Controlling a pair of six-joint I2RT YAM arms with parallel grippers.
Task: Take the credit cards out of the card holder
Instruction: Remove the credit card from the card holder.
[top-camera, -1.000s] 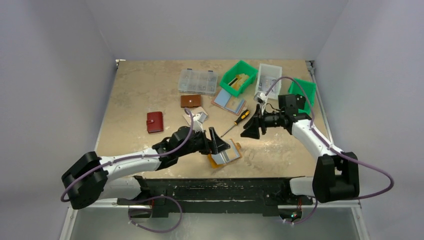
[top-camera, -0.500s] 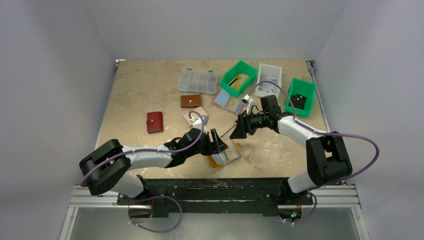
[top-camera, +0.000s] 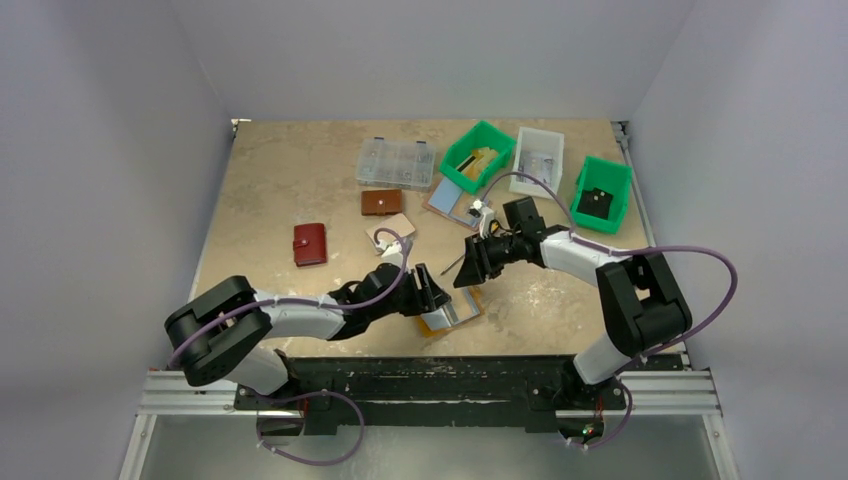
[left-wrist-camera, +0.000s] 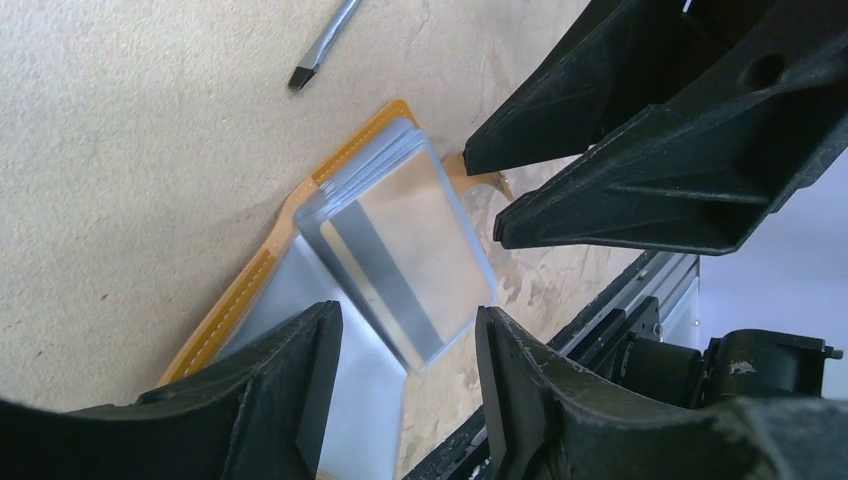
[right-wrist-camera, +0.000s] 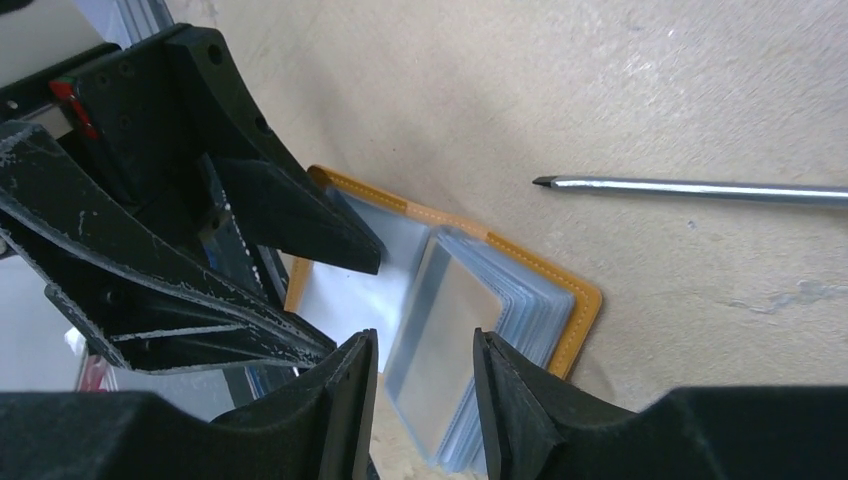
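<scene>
Left fingers (top-camera: 428, 288) open, low over the near middle of the surface (top-camera: 300, 170), pointing right. In the left wrist view the left fingers (left-wrist-camera: 290, 380) stand apart above the near end of the cards and grip nothing. Right fingers (top-camera: 470, 268) also open, reaching in from the right and tilted down toward the same spot. The right wrist view shows the right fingers (right-wrist-camera: 520, 420) either side of the card stack, with the stack seen through the gap. Contact unclear. The two sets of tips are close together but apart.

Surface is tan board.
- Far side: clear compartment box (top-camera: 396, 162), green bin (top-camera: 477, 155), white bin (top-camera: 537, 155), second green bin (top-camera: 604, 193) at far right.
- Another open card holder, with a blue panel, lies just in front of the first green bin.
- Left of centre: red wallet (top-camera: 310, 244), shut and flat, with a brown wallet (top-camera: 381, 202) beyond it and to its right.

Card holder (top-camera: 432, 322) lies open and flat near the front edge of the surface, right under both sets of fingers. Its orange stitched border (left-wrist-camera: 235, 305) shows around pale plastic sleeves.

Cards (top-camera: 455, 310) sit on the right half of the holder, still inside it. The top one is pale tan with a grey stripe (left-wrist-camera: 400, 250), and more pale edges are fanned beneath (right-wrist-camera: 455, 320).

Screwdriver shaft (right-wrist-camera: 690, 188) lies flat on the surface beyond the holder, its tip (left-wrist-camera: 320, 50) pointing toward it and not touching.
</scene>
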